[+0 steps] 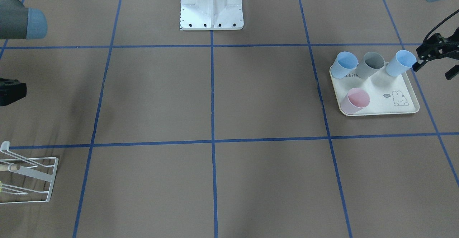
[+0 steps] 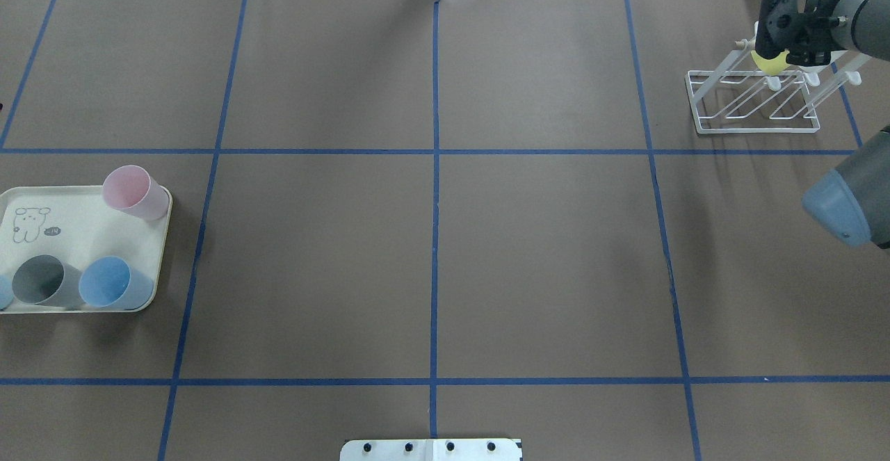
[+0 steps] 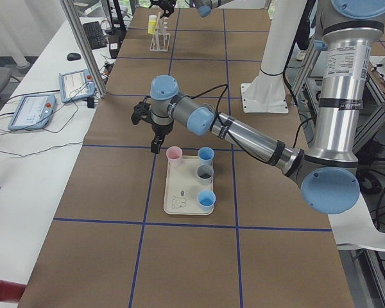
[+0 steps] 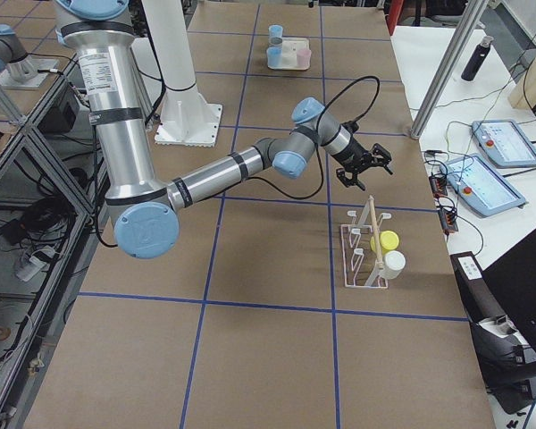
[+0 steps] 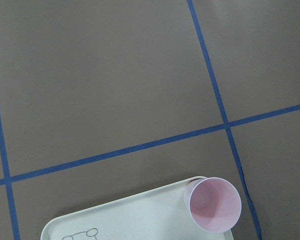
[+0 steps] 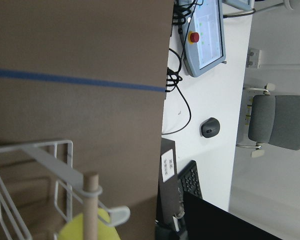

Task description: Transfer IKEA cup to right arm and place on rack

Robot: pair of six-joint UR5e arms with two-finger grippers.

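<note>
Four cups stand on the tray at the robot's left; the rack stands far right.

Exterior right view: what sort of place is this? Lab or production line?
Most likely a robotics lab cell, not production. The table wears brown paper with a blue tape grid, two teach pendants lie on a side bench, and an office chair stands beside it.

A rabbit-print tray sits on brown paper gridded with blue tape.
</note>
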